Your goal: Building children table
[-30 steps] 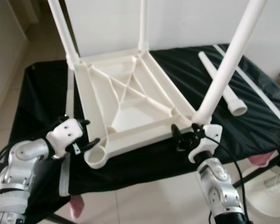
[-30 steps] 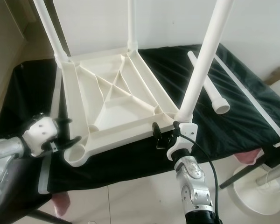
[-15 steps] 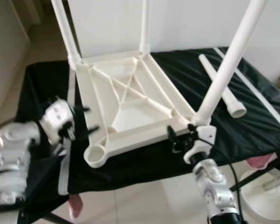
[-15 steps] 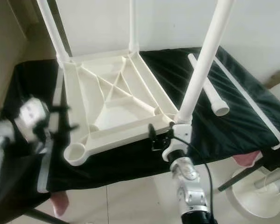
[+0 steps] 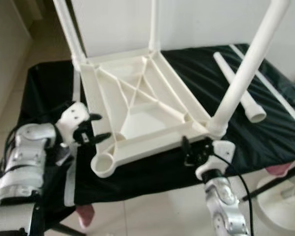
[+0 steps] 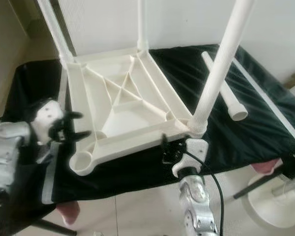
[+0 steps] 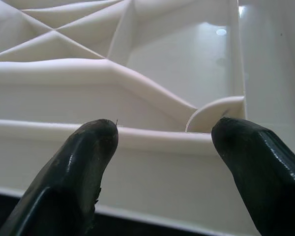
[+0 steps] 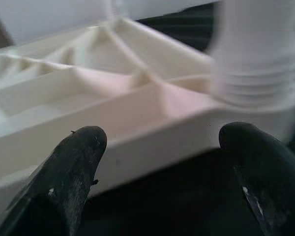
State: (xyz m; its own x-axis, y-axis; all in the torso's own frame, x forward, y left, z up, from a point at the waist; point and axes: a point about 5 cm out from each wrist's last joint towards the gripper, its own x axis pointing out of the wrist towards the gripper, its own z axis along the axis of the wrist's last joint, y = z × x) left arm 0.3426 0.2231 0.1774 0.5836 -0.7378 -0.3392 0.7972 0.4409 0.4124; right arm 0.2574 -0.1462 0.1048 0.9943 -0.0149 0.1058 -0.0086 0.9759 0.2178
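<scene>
An upturned cream plastic tabletop [image 5: 137, 105] lies on the black-covered table [image 5: 285, 132]. Three white legs stand in its corners: back left [image 5: 69, 29], back right [image 5: 154, 24] and front right [image 5: 246, 69]. The front-left socket [image 5: 104, 166] holds nothing. A loose leg [image 5: 238, 87] lies to the right. My left gripper [image 5: 96, 132] is open at the tabletop's left rim near that socket; its fingers [image 7: 83, 162] face the rim [image 7: 152, 137]. My right gripper [image 5: 194, 150] is open at the front rim, just below the front-right leg [image 8: 255, 59].
A flat white strap [image 5: 273, 88] lies along the table's right side. A white strap [image 5: 69, 182] hangs over the front-left edge. A round white base [image 5: 285, 201] stands on the tiled floor at the right. White wall behind.
My left gripper swung out to the left, then came back to the tabletop's left rim. The right gripper has stayed at the front-right corner. The view shifted slightly.
</scene>
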